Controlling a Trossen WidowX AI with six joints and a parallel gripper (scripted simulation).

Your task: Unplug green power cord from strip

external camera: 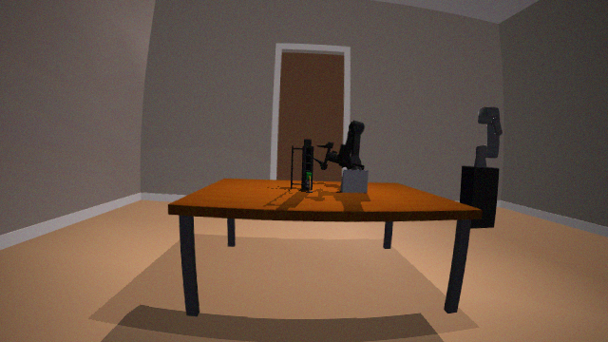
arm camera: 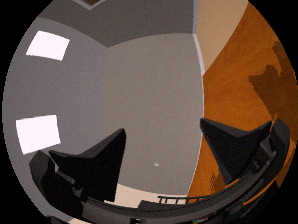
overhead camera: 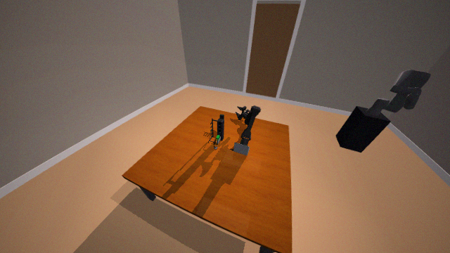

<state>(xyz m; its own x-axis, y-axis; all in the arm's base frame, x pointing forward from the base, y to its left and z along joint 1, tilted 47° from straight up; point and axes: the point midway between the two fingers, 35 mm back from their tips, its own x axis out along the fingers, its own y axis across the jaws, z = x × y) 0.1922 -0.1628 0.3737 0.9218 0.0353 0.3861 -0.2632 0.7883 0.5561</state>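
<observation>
The black power strip (overhead camera: 221,119) (external camera: 307,157) stands upright on the wooden table (overhead camera: 246,197) (external camera: 404,204). The green plug (overhead camera: 218,137) (external camera: 307,177) sits in the strip near its lower end. My gripper (overhead camera: 240,113) (external camera: 324,156) (arm camera: 164,127) is open and empty. It hangs in the air beside the strip's upper part, apart from it and well above the plug. In the wrist view the grey wall, some floor, a strip of table and part of a black frame show between the fingers; the plug and strip are all but out of that view.
A thin black frame (overhead camera: 211,130) (external camera: 292,173) stands right beside the strip. My grey base block (overhead camera: 241,149) (external camera: 354,181) sits on the table close by. A black pedestal (overhead camera: 362,130) (external camera: 480,190) with a dark device stands on the floor to the right.
</observation>
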